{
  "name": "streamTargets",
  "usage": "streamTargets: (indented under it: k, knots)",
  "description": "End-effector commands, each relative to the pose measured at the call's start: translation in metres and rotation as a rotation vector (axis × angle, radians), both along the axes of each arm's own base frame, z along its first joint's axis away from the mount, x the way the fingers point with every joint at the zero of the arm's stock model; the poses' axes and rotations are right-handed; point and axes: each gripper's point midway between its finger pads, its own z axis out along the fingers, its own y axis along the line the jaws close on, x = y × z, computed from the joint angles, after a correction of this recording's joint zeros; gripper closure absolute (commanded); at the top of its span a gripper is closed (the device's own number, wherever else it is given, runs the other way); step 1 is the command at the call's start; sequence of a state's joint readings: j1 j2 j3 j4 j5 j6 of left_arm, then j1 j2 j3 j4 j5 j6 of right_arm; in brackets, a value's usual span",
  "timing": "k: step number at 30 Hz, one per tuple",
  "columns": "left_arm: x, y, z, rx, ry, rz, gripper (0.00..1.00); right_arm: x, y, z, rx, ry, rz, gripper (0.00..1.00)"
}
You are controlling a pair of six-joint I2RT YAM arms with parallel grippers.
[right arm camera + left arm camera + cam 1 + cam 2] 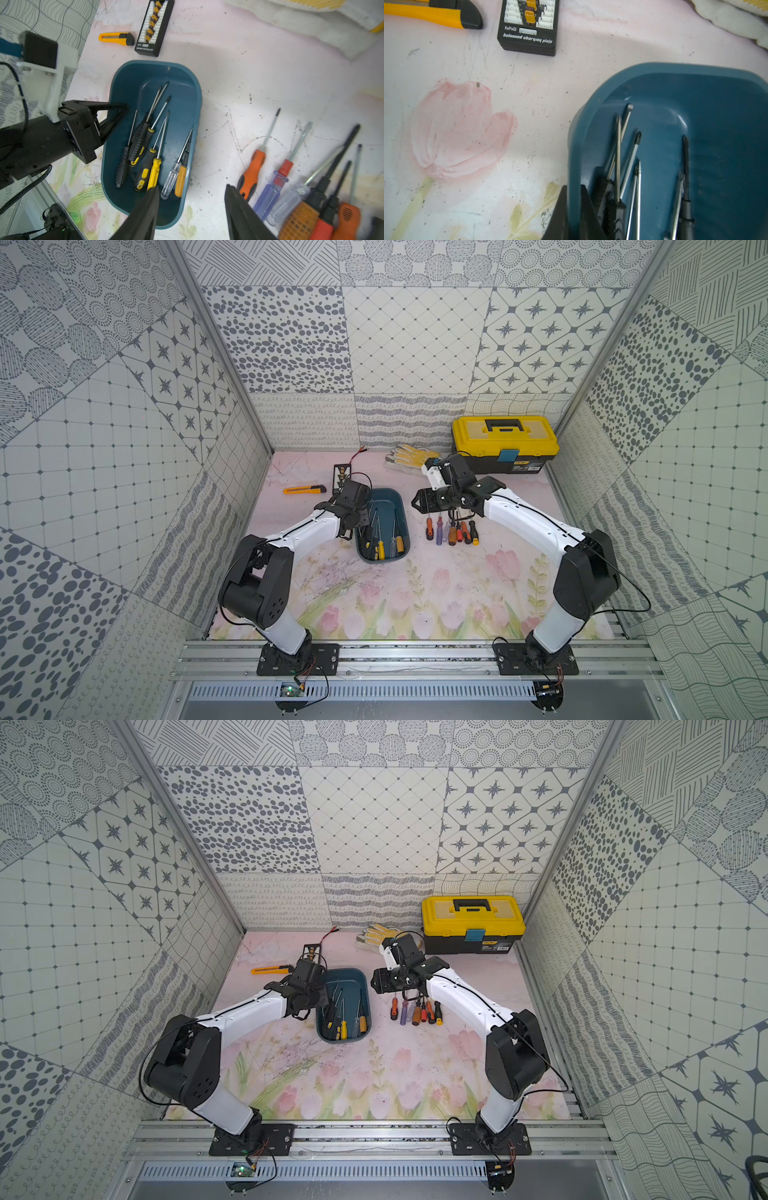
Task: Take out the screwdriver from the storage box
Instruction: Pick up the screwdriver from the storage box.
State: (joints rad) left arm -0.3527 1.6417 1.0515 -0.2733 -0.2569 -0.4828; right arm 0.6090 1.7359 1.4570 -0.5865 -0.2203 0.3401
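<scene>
My left gripper [122, 112] is clamped on the box [158, 70] wall, one finger on each side. My right gripper [192, 216] hangs with its fingers apart (nothing between them). Screwdrivers [154, 172] lie in the box, just beyond my right fingertips.

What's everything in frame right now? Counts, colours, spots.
storage box: one, teal-blue, table centre
screwdrivers in box: at least six; black, yellow, clear, amber handles
screwdrivers on table: about six; orange, purple, clear, black; right of box
toolbox: one, yellow lid on black, back right
gloves: one pair, white-yellow, beside toolbox
utility knife: one, yellow-black, back left
charging board: one, black, beside knife
left gripper: black, shut on storage box rim
right gripper: black, open, empty
</scene>
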Motion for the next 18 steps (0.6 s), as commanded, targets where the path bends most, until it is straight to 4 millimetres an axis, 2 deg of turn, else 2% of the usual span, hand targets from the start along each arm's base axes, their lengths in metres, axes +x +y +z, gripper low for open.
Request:
streamTargets:
  k: [1, 9, 18]
  knots:
    - [0.014, -0.006, 0.02, -0.045, -0.087, 0.0, 1.0, -0.006, 0.029, -0.001, 0.04, 0.005, 0.078, 0.46]
    - [0.014, -0.006, 0.021, -0.051, -0.09, 0.003, 1.0, -0.027, 0.074, -0.028, 0.045, 0.09, 0.156, 0.51]
    - [0.014, -0.006, 0.023, -0.054, -0.095, 0.003, 1.0, -0.038, 0.093, -0.077, -0.037, 0.197, 0.122, 0.59]
